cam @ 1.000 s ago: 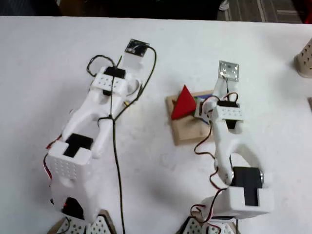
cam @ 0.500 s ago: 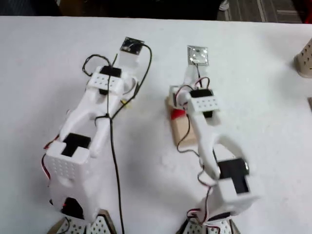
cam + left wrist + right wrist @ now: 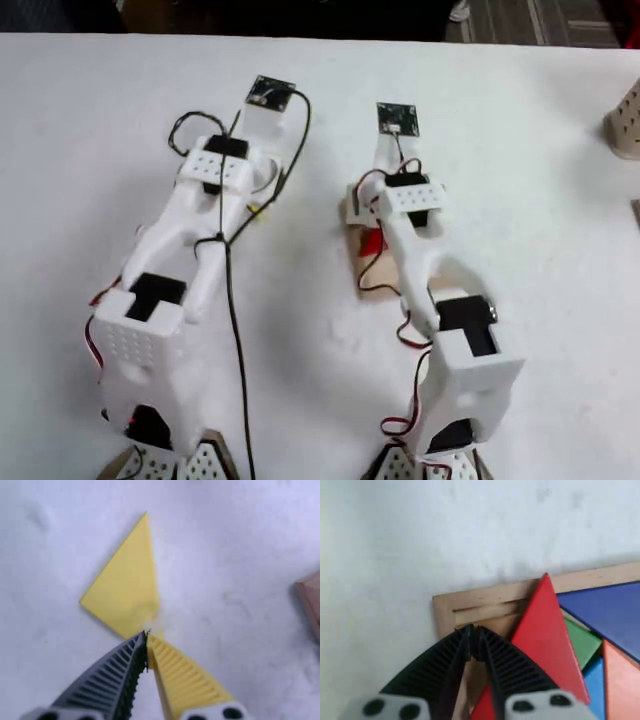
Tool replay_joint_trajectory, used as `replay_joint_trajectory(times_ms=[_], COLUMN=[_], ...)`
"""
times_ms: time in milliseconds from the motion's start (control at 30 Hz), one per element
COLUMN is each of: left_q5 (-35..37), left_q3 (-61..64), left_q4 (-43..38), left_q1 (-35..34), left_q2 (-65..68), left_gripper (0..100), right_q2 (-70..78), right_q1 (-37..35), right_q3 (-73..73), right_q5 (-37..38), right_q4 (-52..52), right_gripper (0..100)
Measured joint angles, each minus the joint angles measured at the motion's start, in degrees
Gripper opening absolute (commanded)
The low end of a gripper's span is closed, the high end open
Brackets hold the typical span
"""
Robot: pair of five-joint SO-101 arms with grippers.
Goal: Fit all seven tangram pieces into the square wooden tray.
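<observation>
Looking down from the high view: two white arms side by side on the white desk (image 3: 520, 200). The left arm (image 3: 190, 240) stretches out over bare desk. The right arm (image 3: 420, 250) lies across the wooden tray (image 3: 378, 285), covering most of it. A beige perforated object (image 3: 625, 125) sits at the far right edge, well apart from both arms.

Left wrist view:
- Left tool (image 3: 146, 636), one grey finger and one yellow, jaws together with the tips meeting.
- Tips sit right at a corner of the yellow triangle (image 3: 127, 592), which lies flat on the desk outside the tray.
- Cannot tell whether the tips pinch that corner or only touch it.
- A corner of the tray shows well apart from the triangle.

Right wrist view:
- Right tool (image 3: 472, 630), black fingers, jaws closed on nothing, with only a hairline between them.
- Tips hover over one corner of the tray, just inside its rim.
- Red triangle (image 3: 540, 630) just beside the fingers. Its sharp tip lies over the tray rim, so the piece is not seated flat.
- Beyond it, inside the tray: a dark blue piece (image 3: 605, 610), a green piece (image 3: 580, 640), a light blue piece (image 3: 595, 680) and an orange piece (image 3: 622, 680), packed close. The red triangle overlaps the green one.
</observation>
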Motion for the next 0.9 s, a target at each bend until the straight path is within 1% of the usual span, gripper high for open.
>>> replay_joint_trajectory(times_ms=[167,267,367,467,567,733,900], left_q5=[0.0,0.0,0.0,0.0,0.0,0.0,0.0], left_q3=[0.0,0.0,0.0,0.0,0.0,0.0,0.0], left_q4=[0.0,0.0,0.0,0.0,0.0,0.0,0.0], left_q1=[0.0,0.0,0.0,0.0,0.0,0.0,0.0], left_q2=[0.0,0.0,0.0,0.0,0.0,0.0,0.0], left_gripper=[3,3,3,3,3,3,3], right_q2=[-6.95,-13.19,-16.09,-15.82,-12.84,-7.38,-6.07], right_q1=[0.44,2.55,5.71,8.79,9.76,10.46,10.2], right_q3=[3.69,6.42,7.82,8.62,8.62,8.62,8.79], right_q5=[0.18,0.18,-0.7,-2.9,-3.16,-0.62,0.7], right_q4=[0.97,0.97,0.0,-2.64,-5.63,-11.87,-12.84], right_gripper=[1.7,1.7,2.0,2.1,2.0,1.9,1.8])
